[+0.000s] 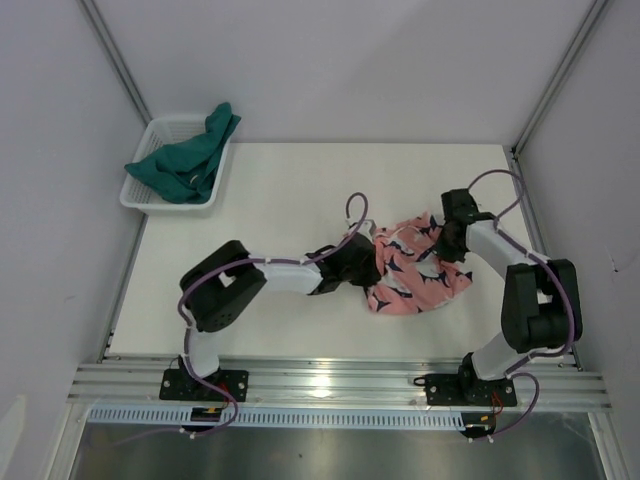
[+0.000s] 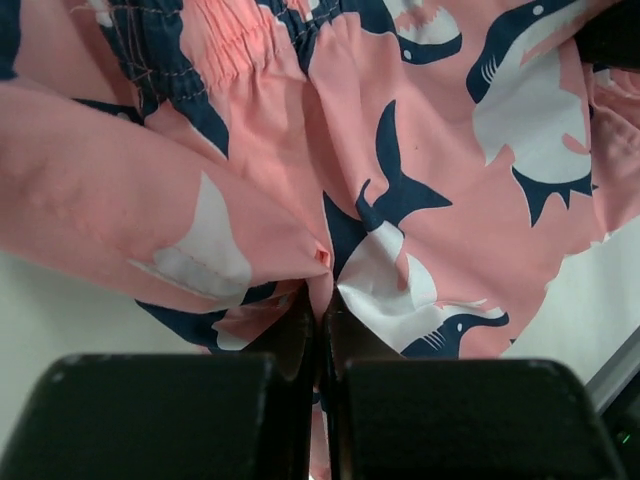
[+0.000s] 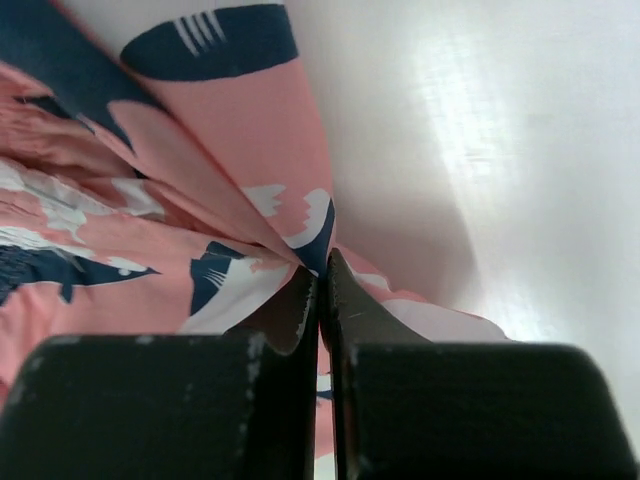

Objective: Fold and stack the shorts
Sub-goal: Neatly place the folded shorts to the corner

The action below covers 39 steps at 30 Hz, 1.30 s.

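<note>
Black fingers (image 2: 297, 338) tight together on a fold of salmon-pink shark-print shorts (image 2: 420, 120)

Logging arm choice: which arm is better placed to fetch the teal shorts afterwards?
Likely left: the basket holding the teal shorts sits far left, on its side. The left gripper and right gripper both pinch the pink shorts.

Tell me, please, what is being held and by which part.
The shark-print shorts: left gripper pinches a fold at one side, right gripper at the other.
</note>
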Tool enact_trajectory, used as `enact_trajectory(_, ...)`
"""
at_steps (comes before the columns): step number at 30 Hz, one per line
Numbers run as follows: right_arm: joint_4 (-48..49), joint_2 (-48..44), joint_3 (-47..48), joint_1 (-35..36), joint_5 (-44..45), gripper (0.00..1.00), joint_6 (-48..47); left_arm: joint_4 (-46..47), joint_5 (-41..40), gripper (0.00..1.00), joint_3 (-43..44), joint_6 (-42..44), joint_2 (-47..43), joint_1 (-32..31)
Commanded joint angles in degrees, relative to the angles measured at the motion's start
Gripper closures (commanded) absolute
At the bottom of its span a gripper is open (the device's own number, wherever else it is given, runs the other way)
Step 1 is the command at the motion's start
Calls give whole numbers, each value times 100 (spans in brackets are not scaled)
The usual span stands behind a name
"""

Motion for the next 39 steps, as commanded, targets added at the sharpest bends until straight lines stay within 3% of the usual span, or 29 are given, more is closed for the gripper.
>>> enact_trajectory(1, -216, -592, -111, -661, 674, 100, 389, 294, -218, 100, 940, -283, 664, -366)
enact_trajectory(4, -128, -734, -304, -1232, 1078, 100, 556, 215, -279, 100, 1845, -230, 1218, -656)
enact_trajectory(14, -22, -628, -594, -2859, 1826, 100, 627, 1294, 406, 100, 3138, -625, 2432, -1439)
enact_trajectory(19, -49, -910, -708, -2940, 2878, 100, 645, 1559, 450, 100, 3613, -739, 2855, -1809)
enact_trajectory(25, 197, -761, -595, -3318, 2512, 100, 530, 1612, 600, 100, 3842, -845, 3066, -1695)
enact_trajectory(34, 189, -541, -533, -3538, 2670, 97, 627, 1586, 766, 100, 3684, -960, 3058, -1317)
enact_trajectory(37, 363, -638, -586, -3590, 2609, 91, 566, 1577, 802, 100, 3719, -881, 3066, -1273)
enact_trajectory(38, 417, -629, -586, -3634, 2521, 71, 487, 1577, 793, 100, 3763, -854, 3084, -1282)
enact_trajectory(39, 443, -612, -559, -3660, 2407, 60, 408, 1542, 828, 100, 3798, -828, 3101, -1299)
